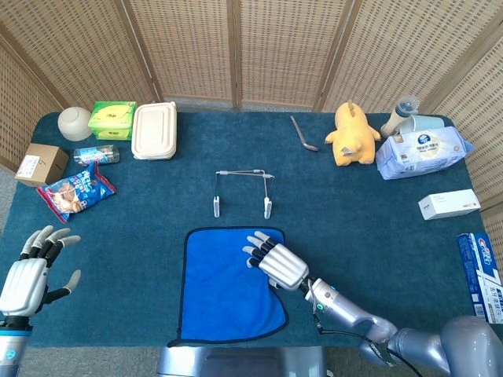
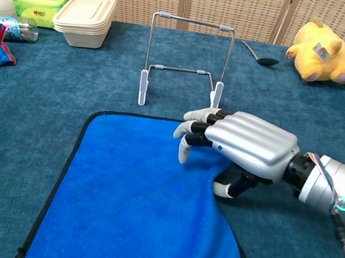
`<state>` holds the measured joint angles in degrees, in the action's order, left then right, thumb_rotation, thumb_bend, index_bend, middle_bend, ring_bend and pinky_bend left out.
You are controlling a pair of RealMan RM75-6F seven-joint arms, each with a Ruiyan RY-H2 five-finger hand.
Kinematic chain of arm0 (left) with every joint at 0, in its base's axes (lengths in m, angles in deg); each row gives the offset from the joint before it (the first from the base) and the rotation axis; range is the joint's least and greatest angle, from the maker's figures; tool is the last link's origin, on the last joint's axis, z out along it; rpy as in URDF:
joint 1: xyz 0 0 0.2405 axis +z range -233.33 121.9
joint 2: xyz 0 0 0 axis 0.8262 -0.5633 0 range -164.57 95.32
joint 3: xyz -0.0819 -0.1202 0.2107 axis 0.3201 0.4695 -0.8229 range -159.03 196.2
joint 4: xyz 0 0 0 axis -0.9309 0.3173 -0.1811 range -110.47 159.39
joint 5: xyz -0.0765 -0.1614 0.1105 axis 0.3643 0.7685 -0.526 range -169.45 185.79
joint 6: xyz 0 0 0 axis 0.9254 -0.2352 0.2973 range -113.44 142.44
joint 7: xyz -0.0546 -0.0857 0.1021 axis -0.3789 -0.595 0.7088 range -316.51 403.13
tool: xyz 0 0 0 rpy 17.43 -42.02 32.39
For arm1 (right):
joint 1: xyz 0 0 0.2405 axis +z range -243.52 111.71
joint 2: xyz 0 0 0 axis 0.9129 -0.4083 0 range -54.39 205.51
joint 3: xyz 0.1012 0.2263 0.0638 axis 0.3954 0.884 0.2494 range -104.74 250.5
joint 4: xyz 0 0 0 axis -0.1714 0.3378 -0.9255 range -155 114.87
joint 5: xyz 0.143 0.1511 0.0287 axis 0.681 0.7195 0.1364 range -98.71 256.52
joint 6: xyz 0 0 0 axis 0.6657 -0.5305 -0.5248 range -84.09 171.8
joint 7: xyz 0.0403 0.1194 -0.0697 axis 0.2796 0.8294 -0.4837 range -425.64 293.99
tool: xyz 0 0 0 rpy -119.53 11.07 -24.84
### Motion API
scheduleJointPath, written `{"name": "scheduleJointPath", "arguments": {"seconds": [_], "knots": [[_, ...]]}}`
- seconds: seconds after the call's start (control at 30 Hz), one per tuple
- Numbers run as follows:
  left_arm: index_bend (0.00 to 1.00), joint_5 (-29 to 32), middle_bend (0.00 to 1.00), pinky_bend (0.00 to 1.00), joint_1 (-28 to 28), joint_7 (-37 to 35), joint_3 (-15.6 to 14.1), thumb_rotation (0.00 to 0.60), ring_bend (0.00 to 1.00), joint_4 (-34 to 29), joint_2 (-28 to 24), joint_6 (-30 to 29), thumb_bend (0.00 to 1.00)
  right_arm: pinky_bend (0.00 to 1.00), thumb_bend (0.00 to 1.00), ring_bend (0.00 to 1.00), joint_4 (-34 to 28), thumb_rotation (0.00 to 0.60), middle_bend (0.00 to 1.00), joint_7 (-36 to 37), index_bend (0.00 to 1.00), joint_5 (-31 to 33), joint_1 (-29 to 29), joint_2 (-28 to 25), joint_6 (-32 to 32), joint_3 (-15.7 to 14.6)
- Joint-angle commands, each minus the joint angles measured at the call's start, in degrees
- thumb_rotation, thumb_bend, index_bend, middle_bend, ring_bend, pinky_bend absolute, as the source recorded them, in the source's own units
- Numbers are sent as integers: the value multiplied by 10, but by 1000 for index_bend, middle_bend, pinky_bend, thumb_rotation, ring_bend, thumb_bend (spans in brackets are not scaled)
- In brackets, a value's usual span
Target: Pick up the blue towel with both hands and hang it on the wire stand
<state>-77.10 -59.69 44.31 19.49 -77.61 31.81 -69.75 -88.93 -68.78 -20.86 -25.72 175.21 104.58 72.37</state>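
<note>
The blue towel (image 1: 224, 287) lay flat on the counter (image 1: 377, 228) near its front edge, just in front of the wire stand (image 1: 242, 191), which stood upright and apart from it. The towel's right border was pulled inward into a curve where the right robot hand (image 2: 239, 143) rested on it. That hand lay palm down over the towel's upper right part, fingers (image 2: 192, 132) bent down onto the cloth and the thumb tucked under at the drawn-in edge (whether cloth was actually pinched between thumb and fingers could not be told from either view). The left robot hand (image 1: 27, 275) hovered at the counter's front left corner, well apart from the towel, its fingers spread and holding nothing.

Along the back left stood a white bowl (image 1: 75, 122), a green packet (image 1: 111, 118) and a lidded food container (image 1: 154, 130); a cardboard box (image 1: 39, 163) and a blue snack bag (image 1: 75, 191) lay nearer the left edge. A yellow plush toy (image 1: 351, 135), a spoon (image 1: 302, 134) and a pack of wipes (image 1: 423, 152) sat at the back right.
</note>
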Motion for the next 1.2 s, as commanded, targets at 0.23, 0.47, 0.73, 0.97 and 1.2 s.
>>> {"name": "scheduleJointPath", "arguments": {"seconds": [0.23, 0.47, 0.73, 0.97, 1.2], "knots": [[247, -6, 182, 0, -8, 16, -1, 600, 72, 3, -3, 11, 467, 160, 326, 175, 16, 600, 281, 10, 657, 2, -3, 16, 19, -1], [256, -30, 194, 0, -29, 54, -3, 600, 75, 22, 9, 31, 466, 162, 312, 197, 22, 600, 307, 20, 721, 7, -8, 17, 27, -6], [259, -65, 205, 6, -78, 66, 3, 600, 89, 61, 34, 77, 467, 162, 309, 209, 15, 600, 320, 25, 745, 15, -19, 15, 39, -10], [258, -55, 204, 6, -93, 49, 10, 600, 89, 58, 37, 88, 465, 162, 335, 218, 11, 600, 329, 25, 754, 22, -21, 25, 44, -5], [258, -49, 204, 6, -92, 48, 5, 600, 89, 60, 31, 85, 466, 164, 374, 231, 16, 600, 350, 33, 791, 23, -19, 33, 45, -3]]}}
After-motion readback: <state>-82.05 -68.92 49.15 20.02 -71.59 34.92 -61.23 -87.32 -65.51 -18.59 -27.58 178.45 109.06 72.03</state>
